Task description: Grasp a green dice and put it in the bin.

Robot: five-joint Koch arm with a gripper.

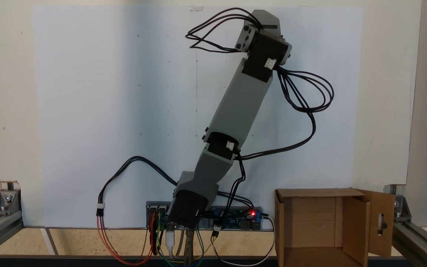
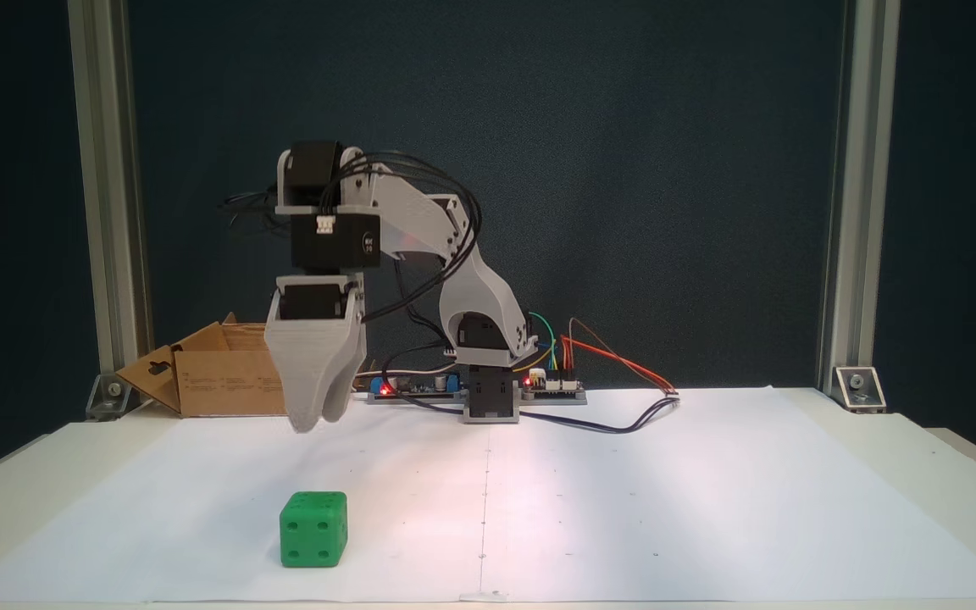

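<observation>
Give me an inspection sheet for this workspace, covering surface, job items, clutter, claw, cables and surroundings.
Surface: white paper sheet over a pale table.
Dice: green, on the sheet near the front edge, untouched.
Box: brown cardboard, open, inside looks empty; one flap has a slot cut-out.
Clutter: nothing seen.
Claw: pointing down, above and behind the dice, holding nothing; tips partly open.
Cables: black loops along the arm; coloured wires at the base boards, red lights on.
Surroundings: aluminium frame posts, dark backdrop.
</observation>
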